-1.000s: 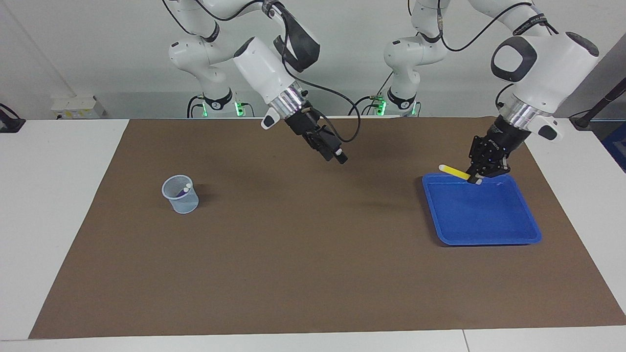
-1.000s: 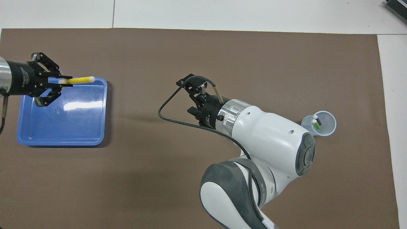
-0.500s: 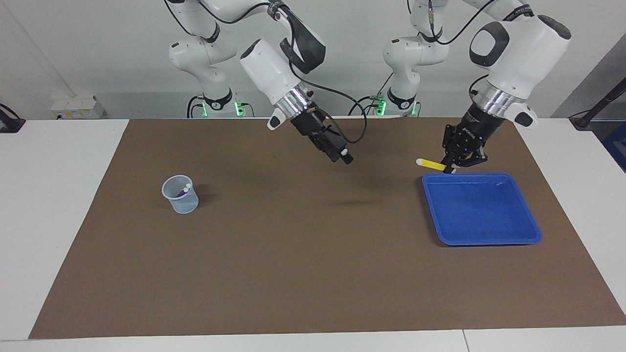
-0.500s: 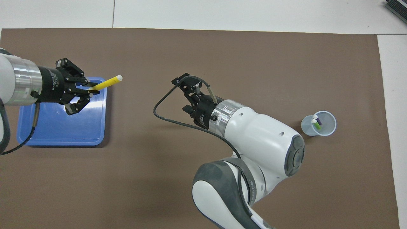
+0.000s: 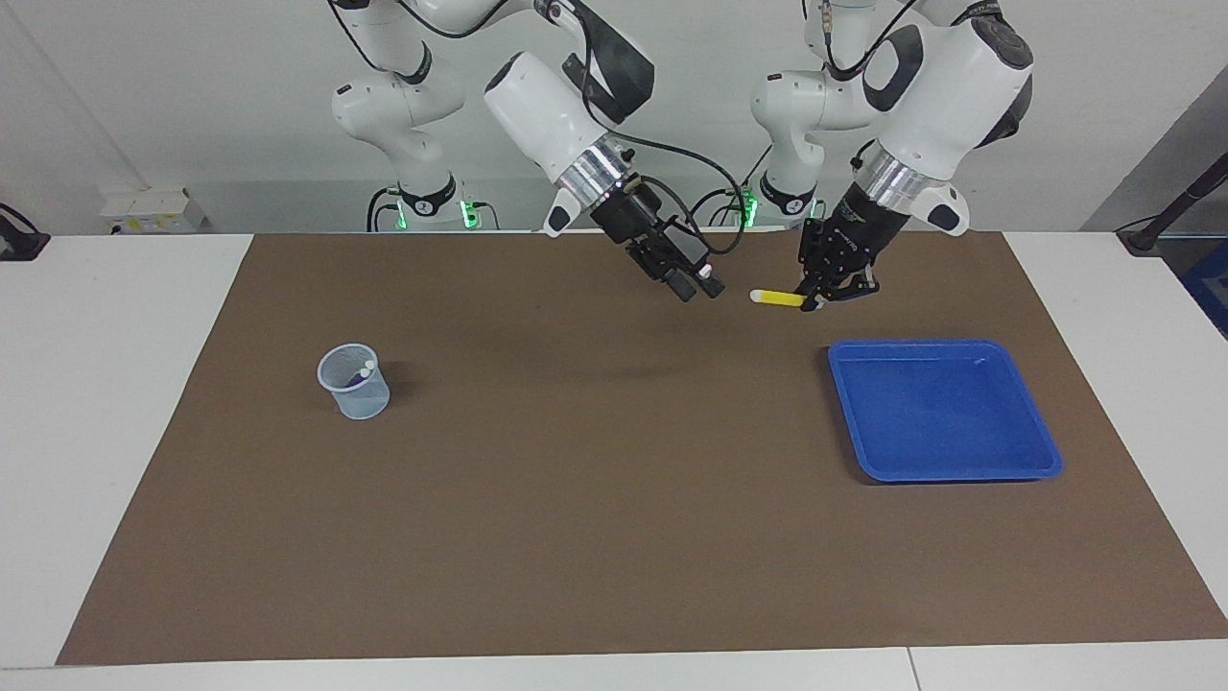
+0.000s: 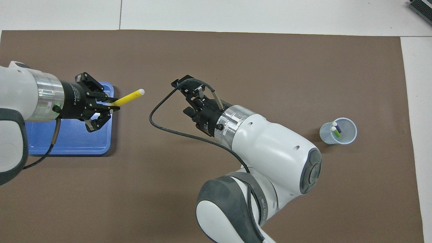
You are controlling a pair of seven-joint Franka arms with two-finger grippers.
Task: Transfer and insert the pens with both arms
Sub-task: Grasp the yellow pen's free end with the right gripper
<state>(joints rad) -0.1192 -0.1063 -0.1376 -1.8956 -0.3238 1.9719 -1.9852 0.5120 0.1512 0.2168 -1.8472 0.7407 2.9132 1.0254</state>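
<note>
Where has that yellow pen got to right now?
The yellow pen is in the air, gripped by the left gripper over the brown mat, its pale end pointing at the right gripper and off the blue tray.

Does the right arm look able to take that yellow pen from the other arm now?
Probably yes. The left gripper holds the yellow pen in the air with its pale end pointing at the right gripper; nothing lies between them, only a short gap.

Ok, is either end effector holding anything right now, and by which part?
The left end effector holds the yellow pen by one end, its pale tip pointing at the right end effector, which holds nothing.
</note>
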